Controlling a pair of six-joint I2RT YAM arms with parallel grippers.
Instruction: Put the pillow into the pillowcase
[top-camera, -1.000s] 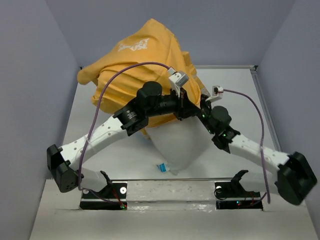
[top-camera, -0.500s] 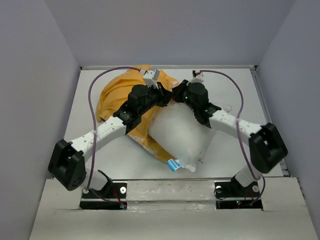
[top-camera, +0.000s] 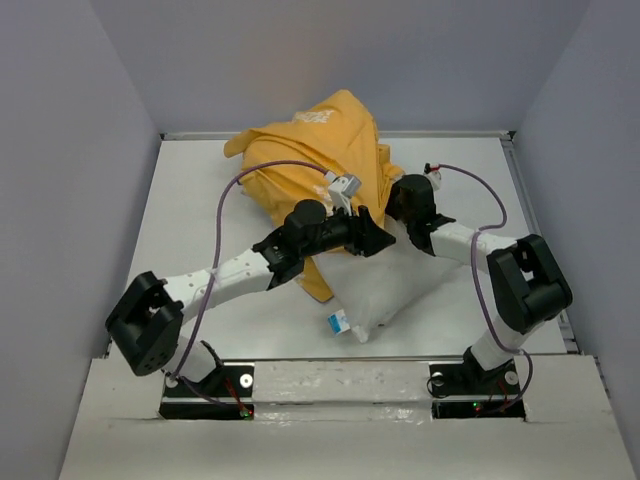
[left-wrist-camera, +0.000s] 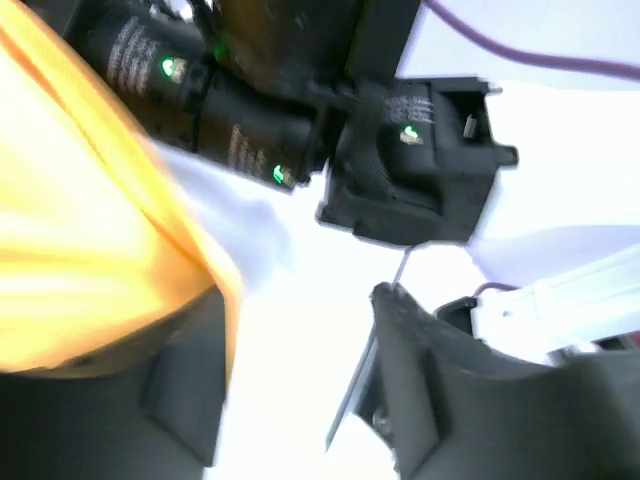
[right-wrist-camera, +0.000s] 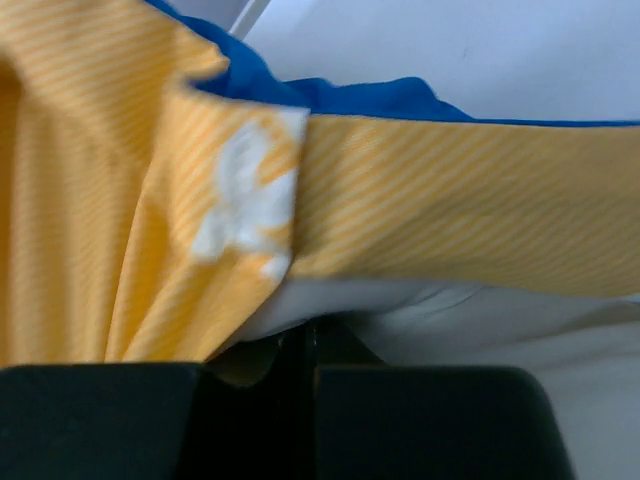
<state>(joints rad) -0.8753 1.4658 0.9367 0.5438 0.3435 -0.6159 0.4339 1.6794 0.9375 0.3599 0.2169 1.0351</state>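
Note:
The orange-yellow pillowcase (top-camera: 310, 160) is heaped at the back of the table, its lower edge draped over the far end of the white pillow (top-camera: 395, 285). The pillow's blue tag (top-camera: 338, 322) points toward the near edge. My left gripper (top-camera: 385, 240) hovers over the pillow with its jaws wide apart and nothing between them (left-wrist-camera: 300, 390); orange cloth (left-wrist-camera: 80, 220) lies just to their left. My right gripper (top-camera: 398, 195) is tucked against the cloth, and its jaws are shut on the pillow just under the pillowcase's edge. Blue lining (right-wrist-camera: 330, 95) shows behind.
The white tabletop (top-camera: 190, 220) is boxed in by grey walls on three sides. A metal rail (top-camera: 340, 380) with both arm bases runs along the near edge. Purple cables (top-camera: 225, 215) loop above both arms. The right arm's black wrist (left-wrist-camera: 400, 150) is close in front of my left gripper.
My left gripper has opened and let go of the pillowcase. The pillowcase dropped flat, then rose again into a heap at the back; the pillow has slid a little further in.

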